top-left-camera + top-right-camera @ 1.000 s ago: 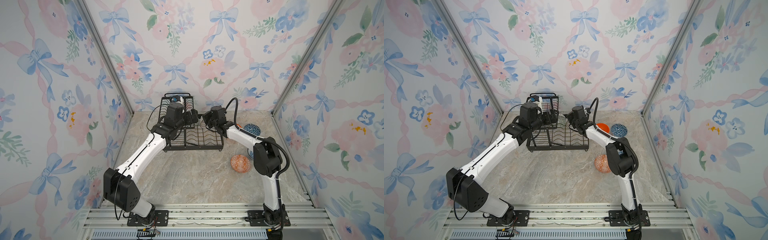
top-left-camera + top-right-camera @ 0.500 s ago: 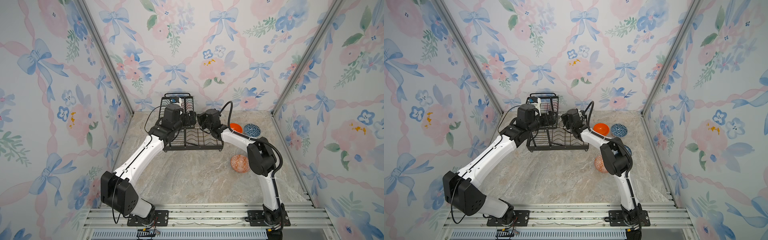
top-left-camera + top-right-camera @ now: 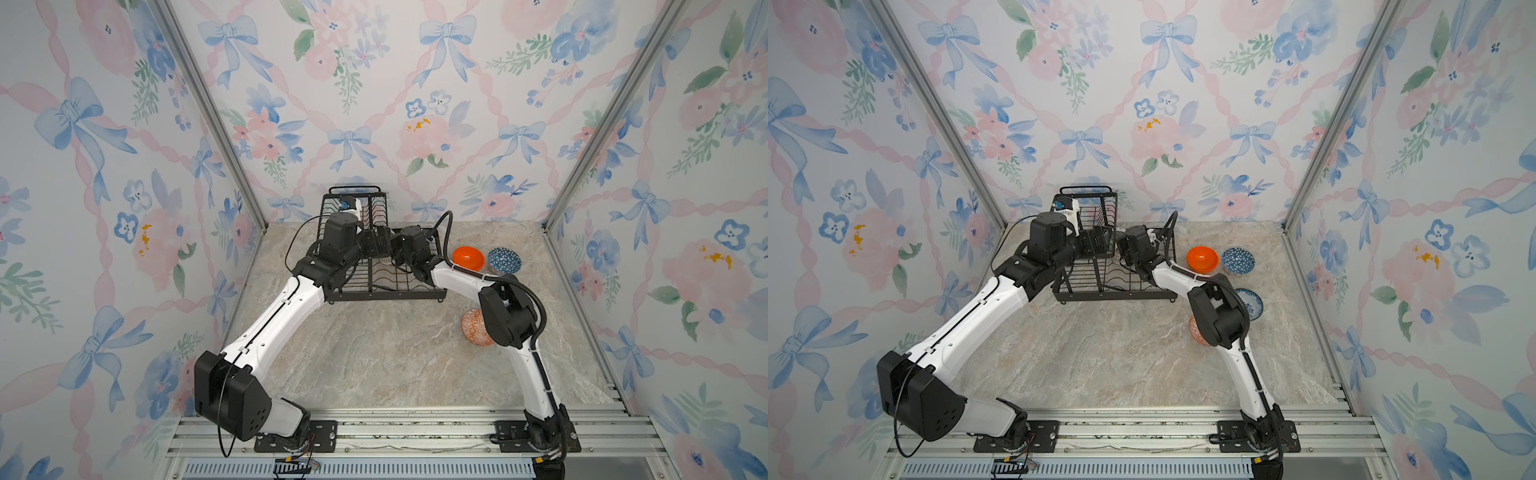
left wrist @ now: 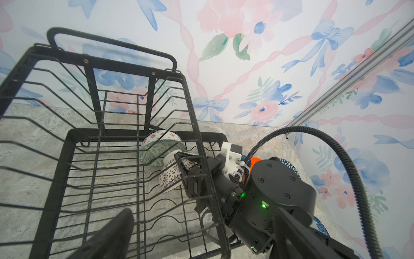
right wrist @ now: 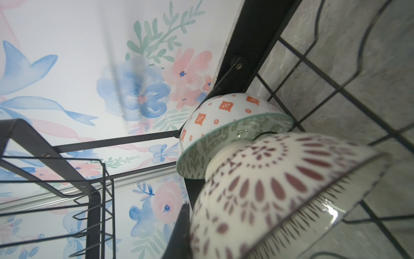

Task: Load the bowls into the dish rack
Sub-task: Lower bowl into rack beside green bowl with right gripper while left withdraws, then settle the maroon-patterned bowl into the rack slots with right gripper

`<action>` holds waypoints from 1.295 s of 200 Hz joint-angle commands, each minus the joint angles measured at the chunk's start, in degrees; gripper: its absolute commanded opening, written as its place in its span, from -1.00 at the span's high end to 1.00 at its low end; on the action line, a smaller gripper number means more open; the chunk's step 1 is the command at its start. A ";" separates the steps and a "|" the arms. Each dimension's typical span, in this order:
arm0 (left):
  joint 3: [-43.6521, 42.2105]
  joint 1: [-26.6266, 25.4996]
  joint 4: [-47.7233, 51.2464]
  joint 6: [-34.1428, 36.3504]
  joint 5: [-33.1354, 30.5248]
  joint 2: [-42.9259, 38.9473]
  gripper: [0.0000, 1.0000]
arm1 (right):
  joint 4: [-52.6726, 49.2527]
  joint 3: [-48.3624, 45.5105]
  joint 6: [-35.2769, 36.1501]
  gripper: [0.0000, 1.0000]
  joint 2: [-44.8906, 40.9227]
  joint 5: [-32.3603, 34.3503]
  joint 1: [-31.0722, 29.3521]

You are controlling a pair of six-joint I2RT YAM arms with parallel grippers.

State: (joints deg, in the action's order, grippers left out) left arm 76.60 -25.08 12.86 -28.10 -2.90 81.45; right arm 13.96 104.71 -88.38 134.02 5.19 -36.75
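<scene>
Currently, the brown-patterned bowl (image 4: 169, 177) is clamped by the right claw (image 4: 188, 173) inside the rack (image 4: 67, 143); the left claw (image 3: 376, 244) is spread wide, empty.

- Both top views look down from high above the near edge toward the back wall, far off, sharing nearly everything: arms, grey marble-look tabletop (image 3: 374, 357), black two-tier wire dish rack (image 3: 386, 296).
- The left wrist camera sits close above the rack's upper basket, facing down through its wires.
- The right wrist camera sits low inside the rack, very near, tilted up.
- Both wrist views share the brown-latticed white ceramic bowl (image 4: 170, 179) and the grey-green patterned ceramic bowl (image 4: 154, 153).
</scene>
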 commanded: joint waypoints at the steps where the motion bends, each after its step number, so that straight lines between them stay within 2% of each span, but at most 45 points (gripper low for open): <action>1: -1.63 0.41 1.81 0.24 0.77 -0.73 -0.96 | 1.19 3.93 -0.69 1.00 1.70 0.24 -1.08; 140: -1.11 0.67 1.78 0.22 0.71 0.34 -0.96 | 2.06 12.17 -3.81 1.00 9.03 -0.71 -1.92; 179: -0.35 0.76 1.77 0.07 0.84 1.67 -0.96 | 1.29 11.55 -4.47 1.00 8.76 -0.31 -2.31; 259: -0.53 0.82 1.73 -1.04 0.92 1.97 -0.96 | -2.20 7.98 -10.54 1.00 7.12 1.49 -3.85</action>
State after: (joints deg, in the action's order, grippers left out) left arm 76.40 -24.71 11.66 -28.12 -2.90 81.87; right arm 13.93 114.26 -96.40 141.86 6.63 -38.81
